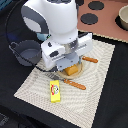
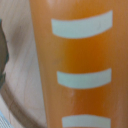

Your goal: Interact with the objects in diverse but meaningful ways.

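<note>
Exterior view is evenly lit and a bit soft, glare on the white arm (image 1: 50,22). Wrist view is blurry, the orange-yellow bread loaf (image 2: 80,60) way too close to focus.

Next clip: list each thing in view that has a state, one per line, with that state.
bread loaf: under the arm, on the mat; fills the wrist view.
butter block: lying flat on the mat, untouched.
grey pot: upright at the mat's edge, empty.
knife: lying flat on the mat.
gripper: lowered over the loaf; jaws wide open.
</note>
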